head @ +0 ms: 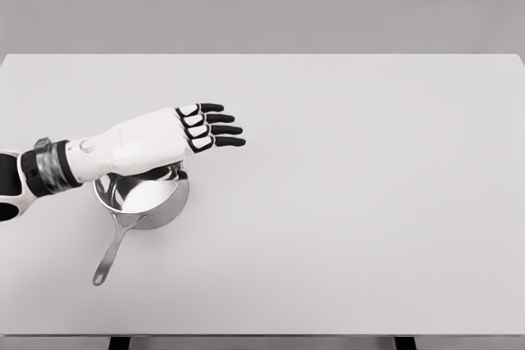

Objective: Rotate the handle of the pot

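Plain grey wall sits behind a wide, pale surface [344, 227] that fills nearly the whole head view. Coming in from the left edge, the left robot hand [176, 137] hangs flat and palm-down, its black-tipped fingers [220, 129] stretched straight out toward the right and lying side by side; it holds nothing. Whether the palm touches anything below cannot be told from this angle. The right arm is out of sight.

Directly under the wrist and palm stands the pot [143, 198], a small shiny metal saucepan on the left part of the surface, its far rim hidden by the hand. Its long thin handle [113, 252] sticks out toward the near edge and slightly left, ending in a small loop, and is well clear of the fingers.

By its look the pot is stiff, light and probably empty, with a smooth polished skin that would likely slip under a loose grip and slide easily on the bare top. The best hold seems to be the handle, midway or nearer its outer end, where a small push gives a strong turning effect; a push on the round wall might shove the whole pot away instead of swinging it
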